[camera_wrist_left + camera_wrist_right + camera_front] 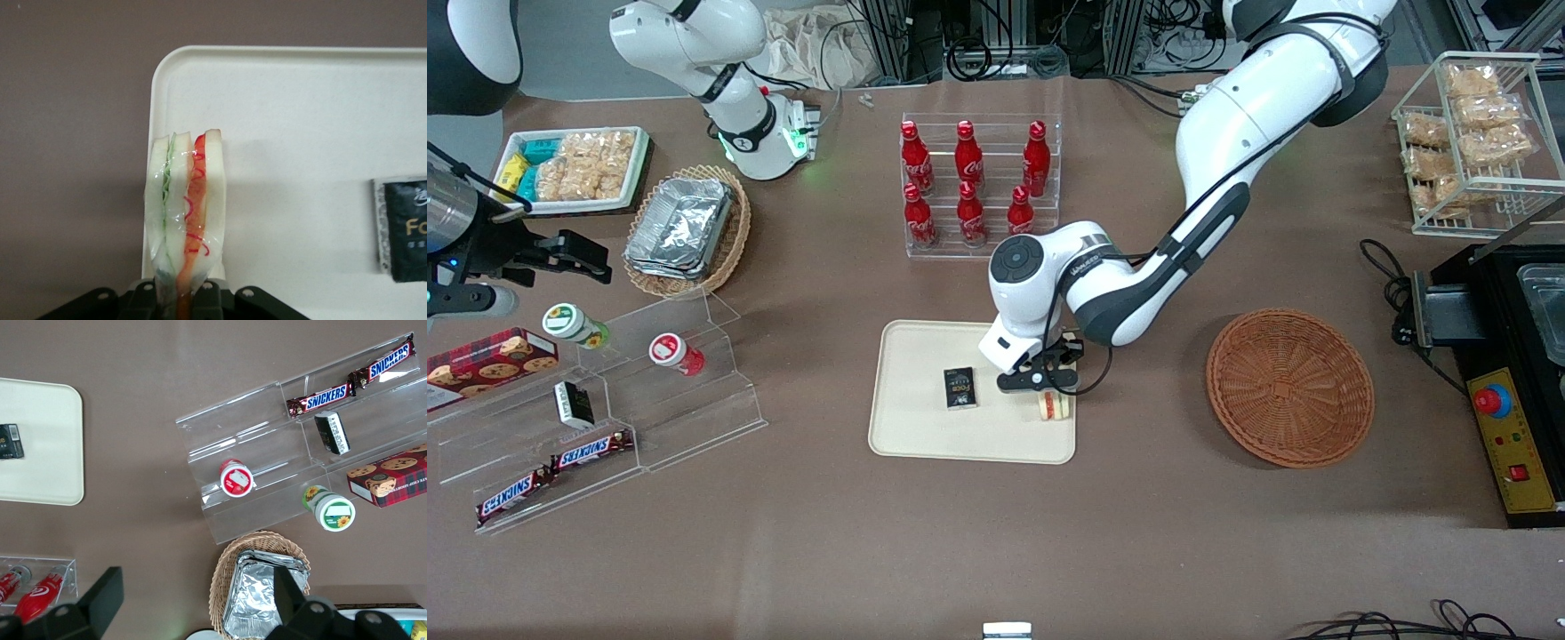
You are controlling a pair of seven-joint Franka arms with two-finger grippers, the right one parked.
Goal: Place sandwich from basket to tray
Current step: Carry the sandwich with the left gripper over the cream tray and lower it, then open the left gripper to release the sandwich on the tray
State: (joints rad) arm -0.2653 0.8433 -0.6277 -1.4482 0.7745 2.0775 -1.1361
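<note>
The sandwich point(1054, 406) is a pale bread wedge with orange and green filling, wrapped in clear film. My left gripper point(1048, 380) is shut on its narrow end, and in the left wrist view the sandwich point(187, 207) stands on edge, pinched between the black fingers point(141, 298). It is at the rim of the cream tray point(925, 437) nearest the round reddish-brown basket point(1289, 387). I cannot tell whether it touches the tray point(300, 120). The basket holds nothing and lies toward the working arm's end of the table.
A black packet point(959, 388) lies on the tray beside the sandwich. A clear rack of red cola bottles point(974, 187) stands farther from the camera. Toward the parked arm's end are an acrylic snack shelf point(605, 418) and an oval basket of foil containers point(685, 231).
</note>
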